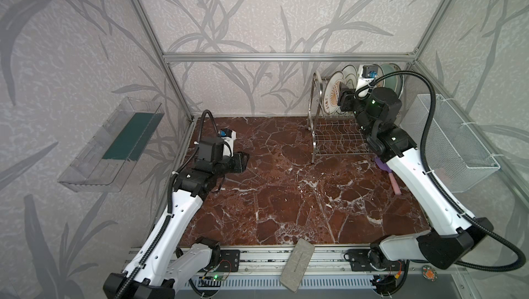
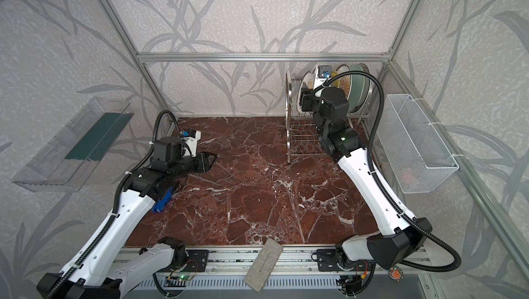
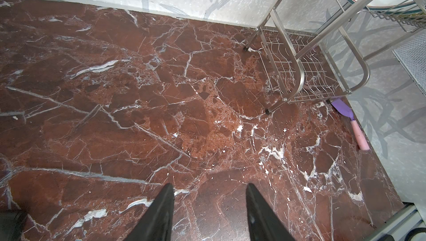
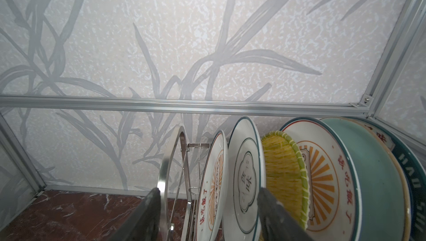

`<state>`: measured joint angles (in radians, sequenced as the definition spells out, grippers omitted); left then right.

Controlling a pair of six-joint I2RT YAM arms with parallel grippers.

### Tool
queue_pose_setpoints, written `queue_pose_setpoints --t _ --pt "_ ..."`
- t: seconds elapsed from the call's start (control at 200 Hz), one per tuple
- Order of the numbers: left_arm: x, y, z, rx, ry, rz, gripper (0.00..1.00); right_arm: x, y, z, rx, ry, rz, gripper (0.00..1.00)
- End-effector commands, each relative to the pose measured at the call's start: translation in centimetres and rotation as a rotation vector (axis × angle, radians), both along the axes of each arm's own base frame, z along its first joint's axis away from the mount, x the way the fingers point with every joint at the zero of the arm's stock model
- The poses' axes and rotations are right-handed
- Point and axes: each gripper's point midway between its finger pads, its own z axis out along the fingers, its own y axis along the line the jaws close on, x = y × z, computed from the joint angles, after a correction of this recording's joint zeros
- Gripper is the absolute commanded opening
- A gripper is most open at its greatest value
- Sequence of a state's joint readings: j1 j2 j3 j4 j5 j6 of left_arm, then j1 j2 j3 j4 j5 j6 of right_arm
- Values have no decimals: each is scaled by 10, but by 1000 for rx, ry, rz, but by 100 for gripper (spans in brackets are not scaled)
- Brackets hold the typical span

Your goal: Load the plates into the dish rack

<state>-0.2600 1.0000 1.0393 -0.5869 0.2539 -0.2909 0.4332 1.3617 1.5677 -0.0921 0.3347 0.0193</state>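
Red-brown marble table [image 1: 286, 197] in a booth with leafy grey wallpaper; the rack [image 1: 335, 140] sits in the far right corner, tight against the back wall. All six plates [image 1: 329, 103] are standing on edge in its upper tier, and the right wrist view shows them best. Counting from the arched end loop [image 4: 166, 166]: sunburst plate [image 4: 214, 186]; ringed plate [image 4: 246, 182]; small yellow plate [image 4: 283, 177]; second sunburst plate [image 4: 327, 182]; mint plate [image 4: 373, 170]; then a dark-rimmed plate [image 4: 412, 175] with lettering, mostly hidden behind the mint one.

Right pincer [image 4: 207, 191] is up at plate height at the loop end of the rack; jaws apart, nothing clamped. Between its fingers you see the first sunburst plate and the ringed plate; one finger [image 4: 147, 214] overlaps the end loop and the other sits in front of the yellow plate's edge; can't tell if either actually touches.

Left pincer [image 3: 209, 186] hangs low over the left side of the table, well apart from the rack; jaws apart, only marble between them.

Other bits: a spatula [image 3: 355, 124] with purple blade and pink handle lies on the table just beside the rack's near right foot; white mesh basket [image 1: 458, 146] hangs on the right wall; clear tray [image 1: 108, 146] on the left wall; a grey block [image 1: 296, 263] lies across the front rail.
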Motion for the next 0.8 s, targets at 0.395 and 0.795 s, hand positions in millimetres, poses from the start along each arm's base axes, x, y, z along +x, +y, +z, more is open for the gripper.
queue_pose_setpoints --t 0.395,0.795 --pt "6 2 -1 -8 -7 28 50 -34 63 -133 -40 184 191 65" --pt "8 8 -4 25 7 53 50 -45 44 -268 -12 453 64 70"
